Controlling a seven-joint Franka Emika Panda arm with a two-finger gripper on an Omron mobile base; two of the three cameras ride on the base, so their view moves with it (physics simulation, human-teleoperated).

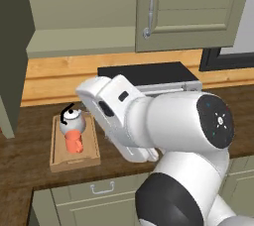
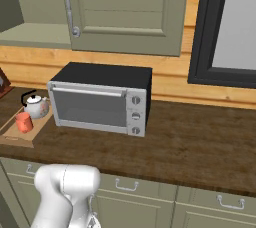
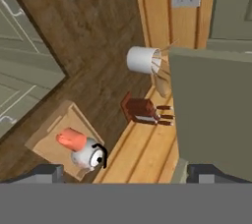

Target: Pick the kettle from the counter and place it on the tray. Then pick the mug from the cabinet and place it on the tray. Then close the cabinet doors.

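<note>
- You've got the small round white-grey kettle (image 1: 72, 120) and the orange-red cylindrical mug (image 1: 75, 141) both on the light-wood rimmed tray (image 1: 58, 159), mug just beside the kettle.
- Tray sits on the dark brown wood-grain counter (image 2: 200, 142), left of the black-and-silver toaster oven (image 2: 100, 99).
- Your gripper (image 3: 125, 173) hangs above, jaws wide apart, nothing in them.
- One grey-green panelled cabinet door (image 3: 209, 110) stands open.

The white arm (image 1: 173, 136) folds forward, its tool (image 3: 123, 173) spread wide (holding nothing).
</note>
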